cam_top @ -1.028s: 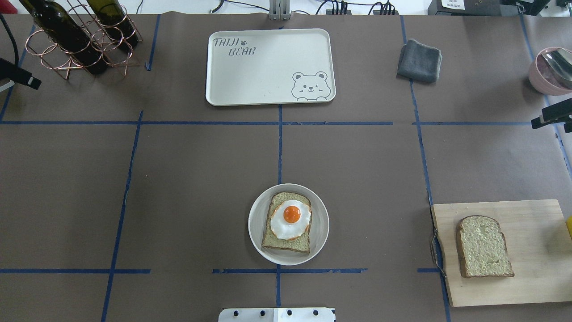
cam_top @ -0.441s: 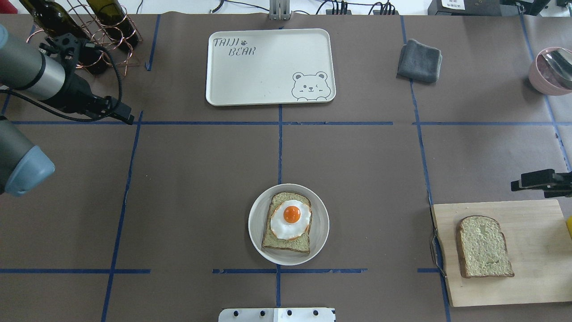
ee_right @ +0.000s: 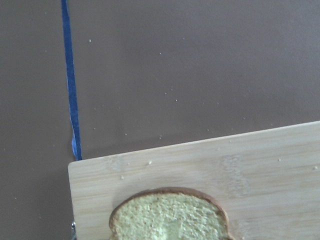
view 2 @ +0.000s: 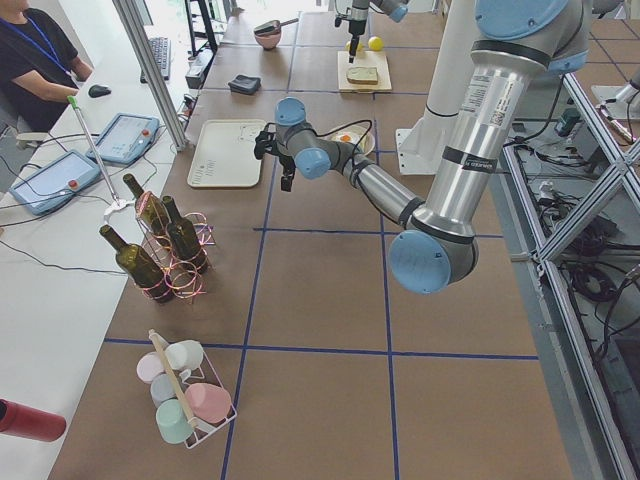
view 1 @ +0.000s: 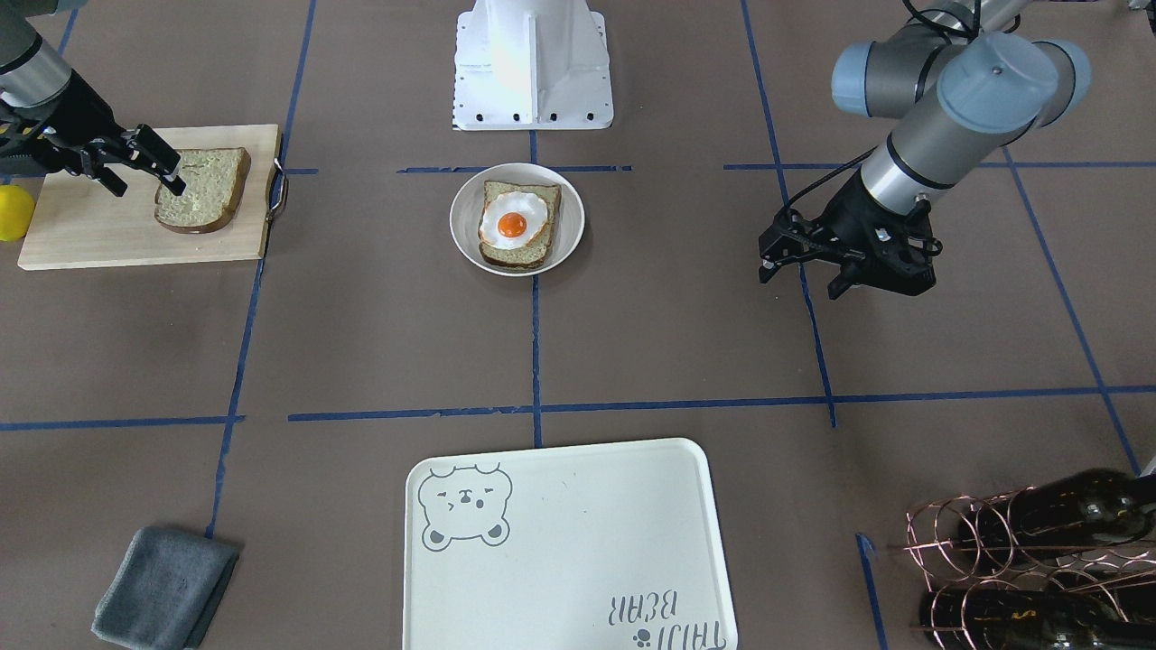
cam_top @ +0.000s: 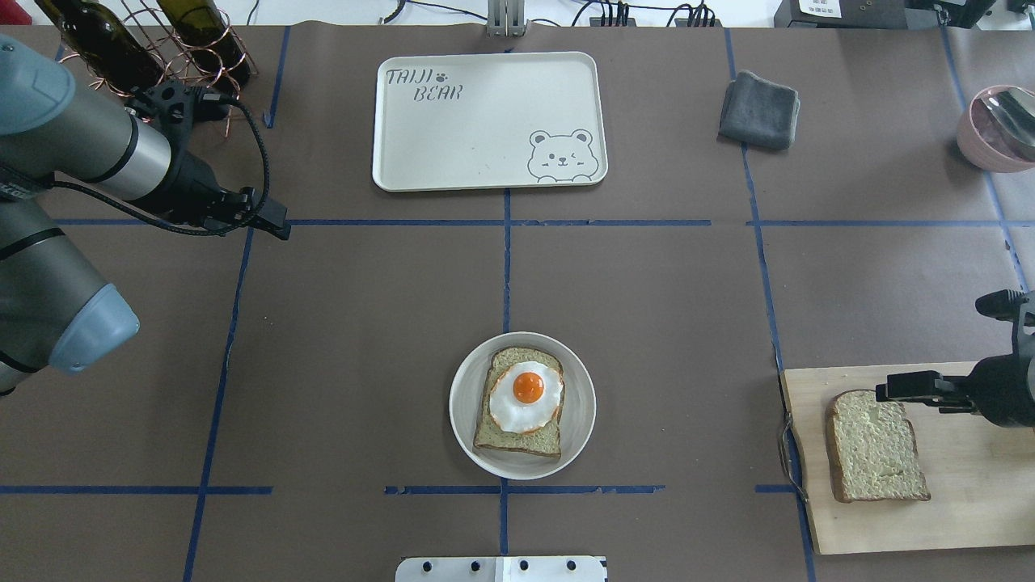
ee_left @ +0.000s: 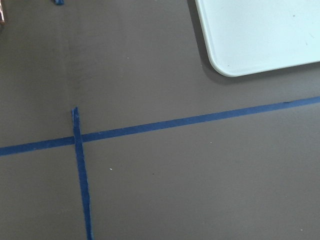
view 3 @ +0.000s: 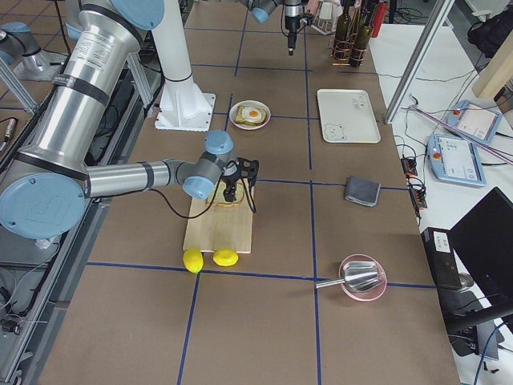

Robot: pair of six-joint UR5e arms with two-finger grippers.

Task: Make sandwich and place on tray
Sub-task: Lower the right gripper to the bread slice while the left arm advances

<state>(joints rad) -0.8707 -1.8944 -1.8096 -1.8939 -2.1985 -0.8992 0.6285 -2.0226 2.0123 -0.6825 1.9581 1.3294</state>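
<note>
**Brown-paper table (cam_top: pixel 364 307) with a blue tape grid, sandwich in two parts**

Biggest thing first: the cream tray (cam_top: pixel 485 137) with the grey bear face and "BEAR" lettering sits at the far middle, well apart from all the food. A light wooden cutting board (cam_top: pixel 970 501) is at the near right in the overhead view. The small round white plate (cam_top: pixel 458 404) is near-centre on a tape line.

Sandwich bits: the bottom slice (cam_top: pixel 517 443), tan with a dark brown crust, lies flat on the plate. The white fried egg (cam_top: pixel 517 412) sits on top of it, orange yolk up. The loose slice (cam_top: pixel 877 449) lies flat on the board.

The right claw (view 1: pixel 149 190) hangs over the board at the loose slice's rounded end, fingers spread and holding nothing. It isn't touching the bread. The left claw (view 1: pixel 801 275) is spread wide too and holds nothing. It's over bare table, well apart from the plate and nearer the tray's corner.

View differences:
- Overhead shows the right claw as one dark bar, and only the front-facing view shows the gap between its fingers.
- The right wrist cam catches just the curved crust and the board's corner.
- The right-side view shows two lemons (view 3: pixel 208 258) at the board's end, while overhead gives only a yellow sliver.
</note>
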